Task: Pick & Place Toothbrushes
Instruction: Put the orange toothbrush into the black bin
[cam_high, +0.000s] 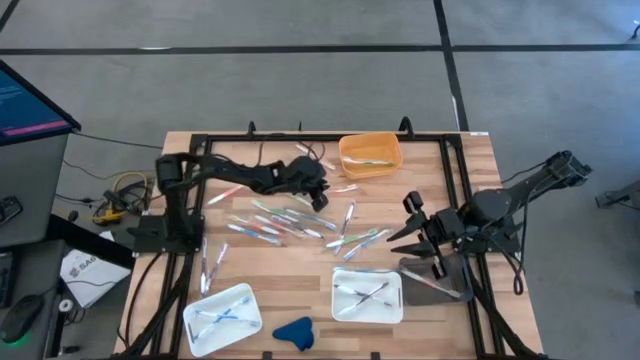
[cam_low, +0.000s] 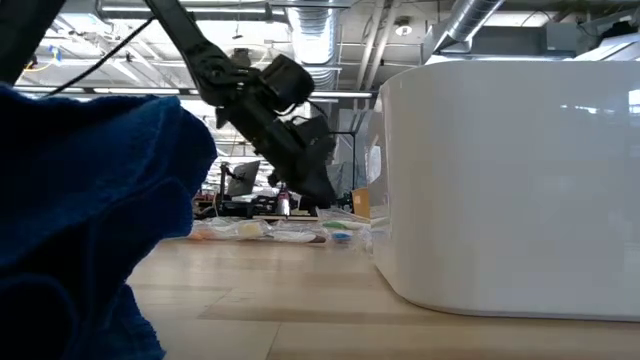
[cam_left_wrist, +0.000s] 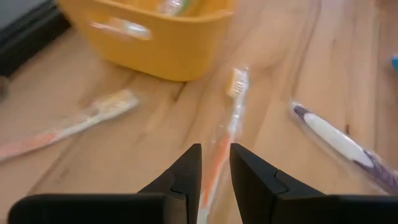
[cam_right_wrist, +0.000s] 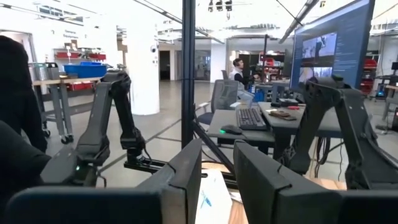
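Several toothbrushes (cam_high: 290, 222) lie scattered flat on the wooden table's middle. My left gripper (cam_high: 322, 192) reaches out low near the yellow bin (cam_high: 370, 155). Its fingers (cam_left_wrist: 216, 149) are slightly open, slanting down over an orange wrapped toothbrush (cam_left_wrist: 233, 112), which lies on the table in line with the gap; I see no touch. Beside it lie a white and purple toothbrush (cam_left_wrist: 336, 140) and another orange one (cam_left_wrist: 68, 127). My right gripper (cam_high: 405, 220) is raised at the right, its fingers (cam_right_wrist: 217, 149) slightly open with nothing between them.
Two white trays (cam_high: 243, 290) (cam_high: 338, 312) holding toothbrushes stand near the front edge, with a blue cloth lump (cam_high: 293, 333) between them. The yellow bin (cam_left_wrist: 161, 37) holds a toothbrush. A black frame (cam_high: 300, 135) runs around the table.
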